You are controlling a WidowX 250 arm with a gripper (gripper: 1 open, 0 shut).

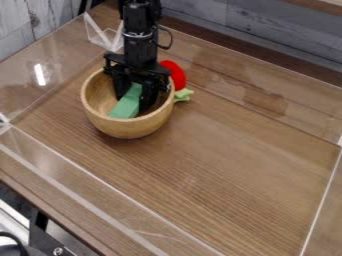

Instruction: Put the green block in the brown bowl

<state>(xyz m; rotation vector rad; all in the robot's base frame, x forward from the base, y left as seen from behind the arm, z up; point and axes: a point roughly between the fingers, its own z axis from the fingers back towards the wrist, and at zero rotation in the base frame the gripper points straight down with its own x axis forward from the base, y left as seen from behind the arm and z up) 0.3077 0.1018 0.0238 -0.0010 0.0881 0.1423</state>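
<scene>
Gripping green block, gripper inside brown bowl

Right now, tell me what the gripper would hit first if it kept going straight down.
The gripper points down into the bowl, shut on the green block. Straight below lies the bowl's floor; the block would likely press into it first, though depth is unclear.

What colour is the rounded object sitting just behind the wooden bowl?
Red, with a small green leaf: the rounded object beside the round light-brown wooden bowl, seen in the single camera view.
</scene>
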